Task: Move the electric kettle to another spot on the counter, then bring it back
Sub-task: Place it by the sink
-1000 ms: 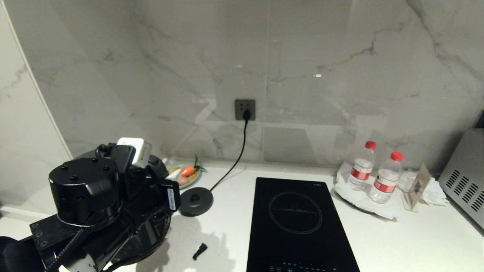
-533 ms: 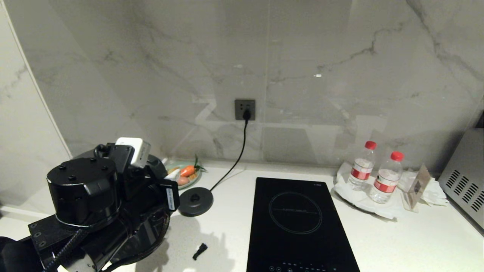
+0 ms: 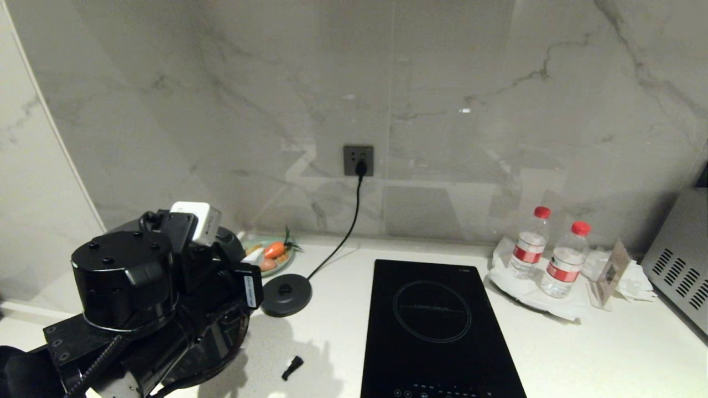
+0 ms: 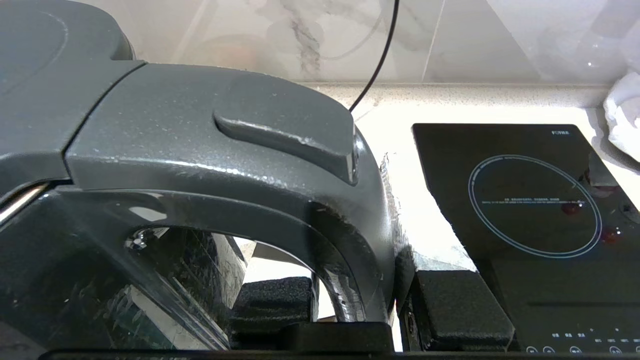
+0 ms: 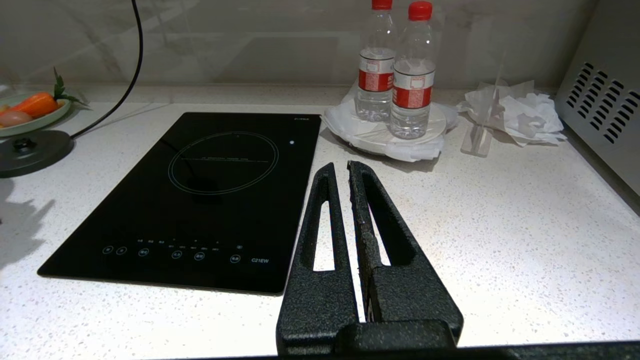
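Observation:
The electric kettle fills the left wrist view, glossy black, with its flat lid and loop handle close up. My left gripper is shut on the handle, one finger inside the loop and one outside. In the head view my left arm covers most of the kettle, at the front left of the white speckled counter. Whether the kettle rests on the counter cannot be told. My right gripper is shut and holds nothing, over bare counter beside the hob; it is outside the head view.
The round black corded base disc lies on the counter, its cord running to the wall socket. A black hob sits centre. Behind the disc is a plate with a carrot. Two water bottles and a grey appliance stand right. A small black piece lies at the front.

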Available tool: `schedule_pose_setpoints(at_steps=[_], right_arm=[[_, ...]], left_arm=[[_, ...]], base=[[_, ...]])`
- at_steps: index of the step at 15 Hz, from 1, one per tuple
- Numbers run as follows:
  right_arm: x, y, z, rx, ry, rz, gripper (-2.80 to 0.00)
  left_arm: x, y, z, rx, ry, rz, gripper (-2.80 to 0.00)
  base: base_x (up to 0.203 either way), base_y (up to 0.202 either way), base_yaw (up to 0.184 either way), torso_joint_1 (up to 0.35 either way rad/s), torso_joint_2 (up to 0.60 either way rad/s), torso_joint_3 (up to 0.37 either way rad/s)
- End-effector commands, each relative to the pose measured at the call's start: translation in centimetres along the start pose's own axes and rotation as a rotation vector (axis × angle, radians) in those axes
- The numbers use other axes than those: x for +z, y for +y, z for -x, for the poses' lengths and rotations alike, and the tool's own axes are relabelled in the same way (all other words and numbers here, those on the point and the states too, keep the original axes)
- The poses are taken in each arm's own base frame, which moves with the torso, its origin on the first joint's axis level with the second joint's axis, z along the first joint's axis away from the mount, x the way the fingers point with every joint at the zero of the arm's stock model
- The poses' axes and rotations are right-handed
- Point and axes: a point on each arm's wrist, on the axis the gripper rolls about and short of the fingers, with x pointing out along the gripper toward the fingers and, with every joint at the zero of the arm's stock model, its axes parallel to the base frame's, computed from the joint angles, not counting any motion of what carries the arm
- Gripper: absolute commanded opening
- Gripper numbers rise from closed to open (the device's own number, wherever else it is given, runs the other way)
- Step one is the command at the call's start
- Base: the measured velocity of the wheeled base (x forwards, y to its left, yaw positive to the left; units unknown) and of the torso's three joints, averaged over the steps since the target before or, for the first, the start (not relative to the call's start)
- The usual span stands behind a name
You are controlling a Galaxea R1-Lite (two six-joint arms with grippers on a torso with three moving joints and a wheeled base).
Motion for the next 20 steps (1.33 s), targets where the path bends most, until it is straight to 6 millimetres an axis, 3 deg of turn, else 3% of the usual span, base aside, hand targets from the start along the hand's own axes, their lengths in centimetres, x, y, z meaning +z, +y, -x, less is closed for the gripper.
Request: schedule_pose_setpoints(at_steps=[1,9,20], right_arm=[[0.0,0.0,0.0,0.0,0.0,0.001,-2.8],[0.0,0.0,0.0,0.0,0.0,0.002,-2.8],[0.0,0.0,0.0,0.0,0.0,0.001,-2.8]], left_arm=[[0.03,-0.02,-0.05,0.002,-0.004,0.002,-2.8],[0.21,-0.06,-0.08,0.0,-0.01,0.004,-2.8],[0.15,-0.14,-0.26,-0.003,-0.006,0.004,-2.8]], base=[[0.0,0.0,0.0,0.0,0.0,0.0],[0.0,0.0,0.0,0.0,0.0,0.0],[-0.001,-0.01,0.161,0.001,0.0,0.002]])
